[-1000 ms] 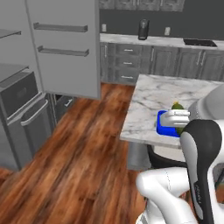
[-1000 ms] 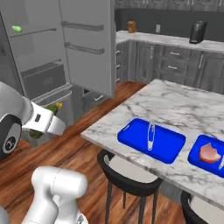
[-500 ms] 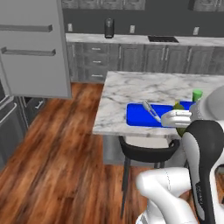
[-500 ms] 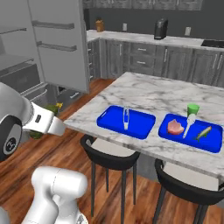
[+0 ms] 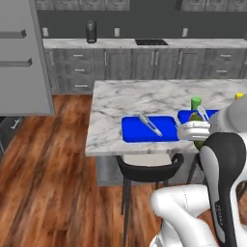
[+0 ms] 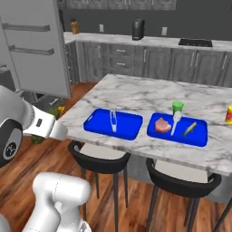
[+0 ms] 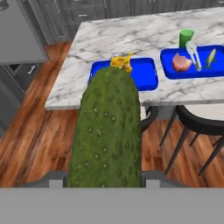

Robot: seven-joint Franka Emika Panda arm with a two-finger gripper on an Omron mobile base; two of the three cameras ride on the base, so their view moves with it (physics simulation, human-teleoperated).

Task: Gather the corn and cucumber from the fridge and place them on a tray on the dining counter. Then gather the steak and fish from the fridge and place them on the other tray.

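We see the gripper clamped on the cucumber, which stands lengthwise between its fingertips and juts forward. It hangs short of the dining counter, where the nearer blue tray lies.

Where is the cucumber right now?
The cucumber is held in the gripper, rising up the middle of the hand view, short of the dining counter. Ahead lie the near blue tray and the second tray.
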